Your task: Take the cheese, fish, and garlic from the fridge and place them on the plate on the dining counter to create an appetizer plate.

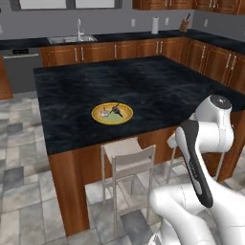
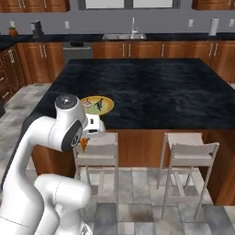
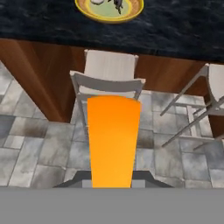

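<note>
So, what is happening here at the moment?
The robot's fingers are shut on the cheese, an orange wedge, held low in front of the stools beside the dining counter. The plate on the counter already has the fish and the garlic on it. The cheese is not yet on the plate.

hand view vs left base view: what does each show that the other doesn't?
Hand view only: the cheese, an orange wedge clamped in the claw, hanging above a stool.
Left base view only: the full dining counter, the wall counter's sink, the robot's arm.
Both: the plate on the dining counter, already holding the garlic and the fish.
</note>
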You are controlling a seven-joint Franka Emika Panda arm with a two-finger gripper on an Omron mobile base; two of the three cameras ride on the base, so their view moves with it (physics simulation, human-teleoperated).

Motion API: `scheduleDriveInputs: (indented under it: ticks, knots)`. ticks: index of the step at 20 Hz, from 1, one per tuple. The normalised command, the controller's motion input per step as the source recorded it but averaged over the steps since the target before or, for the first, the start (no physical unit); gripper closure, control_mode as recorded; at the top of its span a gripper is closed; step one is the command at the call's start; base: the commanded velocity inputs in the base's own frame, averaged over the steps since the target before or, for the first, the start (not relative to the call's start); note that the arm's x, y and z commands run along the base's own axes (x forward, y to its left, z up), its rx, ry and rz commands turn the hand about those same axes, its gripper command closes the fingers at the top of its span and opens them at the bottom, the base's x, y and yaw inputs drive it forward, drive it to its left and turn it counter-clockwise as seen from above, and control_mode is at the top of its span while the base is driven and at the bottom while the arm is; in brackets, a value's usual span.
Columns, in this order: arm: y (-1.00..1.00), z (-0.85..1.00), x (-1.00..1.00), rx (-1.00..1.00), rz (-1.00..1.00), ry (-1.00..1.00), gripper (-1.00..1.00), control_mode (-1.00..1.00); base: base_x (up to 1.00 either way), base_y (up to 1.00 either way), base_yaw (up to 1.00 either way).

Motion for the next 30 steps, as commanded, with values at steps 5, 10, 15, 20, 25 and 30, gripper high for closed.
scheduleDriveInputs:
  ticks: [5, 10, 15, 20, 25, 30]
  knots:
    - [0.00, 0.00, 0.00, 0.00, 0.00, 0.00, 1.00, 1.00, 0.92, 0.05, 0.14]
    - [0.00, 0.00, 0.00, 0.00, 0.00, 0.00, 1.00, 1.00, 0.97, 0.03, 0.13]
    - [0.00, 0.00, 0.00, 0.00, 0.00, 0.00, 1.00, 1.00, 0.98, 0.00, 0.20]
    - [0.00, 0.00, 0.00, 0.00, 0.00, 0.00, 1.00, 1.00, 0.80, 0.00, 0.26]
    - [0.00, 0.00, 0.00, 0.00, 0.00, 0.00, 1.00, 1.00, 0.71, 0.00, 0.26]
    - [0.00, 0.00, 0.00, 0.00, 0.00, 0.00, 1.00, 1.00, 0.68, 0.00, 0.28]
